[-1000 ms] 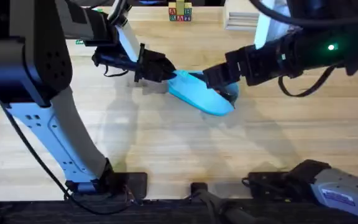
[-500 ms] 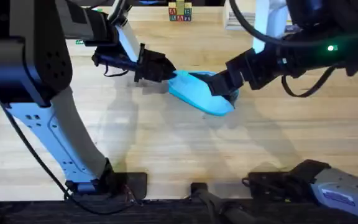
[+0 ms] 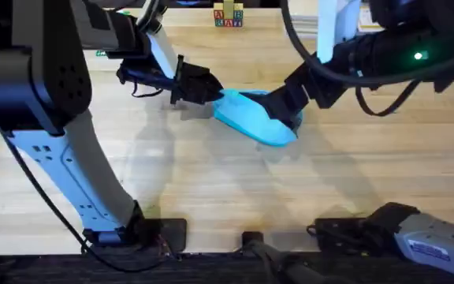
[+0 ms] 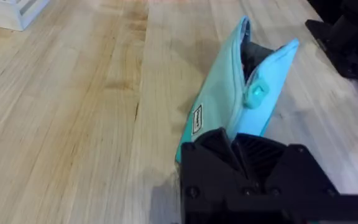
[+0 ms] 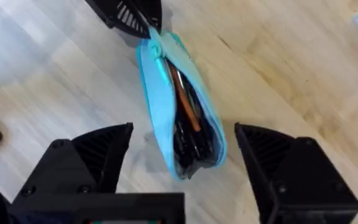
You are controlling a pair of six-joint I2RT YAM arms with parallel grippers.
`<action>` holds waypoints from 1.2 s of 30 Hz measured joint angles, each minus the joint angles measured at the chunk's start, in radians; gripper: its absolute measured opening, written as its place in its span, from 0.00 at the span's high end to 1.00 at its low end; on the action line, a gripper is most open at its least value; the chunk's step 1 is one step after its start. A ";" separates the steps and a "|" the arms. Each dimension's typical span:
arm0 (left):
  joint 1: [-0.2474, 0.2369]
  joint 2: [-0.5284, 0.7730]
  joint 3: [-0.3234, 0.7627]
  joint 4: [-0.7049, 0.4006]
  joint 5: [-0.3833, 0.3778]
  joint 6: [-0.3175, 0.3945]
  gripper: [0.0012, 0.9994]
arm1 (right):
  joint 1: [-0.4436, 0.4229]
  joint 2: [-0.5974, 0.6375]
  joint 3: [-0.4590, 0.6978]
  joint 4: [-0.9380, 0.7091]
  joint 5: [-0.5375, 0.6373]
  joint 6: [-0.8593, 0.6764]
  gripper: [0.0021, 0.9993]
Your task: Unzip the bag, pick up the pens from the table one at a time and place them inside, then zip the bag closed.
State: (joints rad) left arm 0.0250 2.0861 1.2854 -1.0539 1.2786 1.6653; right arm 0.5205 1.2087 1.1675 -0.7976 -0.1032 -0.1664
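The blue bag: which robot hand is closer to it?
Left. The left gripper pinches one end of the bag. The right gripper hovers just above the other end, fingers spread open, pens visible inside.

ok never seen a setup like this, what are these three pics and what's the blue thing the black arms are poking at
These are two robot arms at a wooden table, each ending in a two-finger pincer. One picture looks down from above; the other two come from small cameras on each wrist. The blue thing is a soft pencil bag. The left pincer is shut on one end of it, holding it steady. The right pincer hangs open over the other end, gripping nothing. The right wrist picture looks straight into the unzipped bag, where pens, one orange and some dark, already lie inside. Toy letter blocks sit at the table's far edge.
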 joint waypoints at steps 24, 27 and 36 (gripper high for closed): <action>0.000 0.000 0.000 0.000 0.000 0.000 0.96 | 0.111 0.018 0.000 0.201 0.002 -0.272 0.00; 0.000 0.000 0.000 0.000 0.000 0.000 0.96 | 0.126 0.050 0.000 0.209 0.002 -0.309 0.00; 0.000 0.000 0.000 0.000 0.000 0.000 0.96 | 0.152 0.136 0.000 0.221 0.003 -0.425 0.00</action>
State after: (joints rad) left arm 0.0250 2.0861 1.2854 -1.0542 1.2785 1.6653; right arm 0.6721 1.3443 1.1675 -0.5762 -0.1005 -0.5915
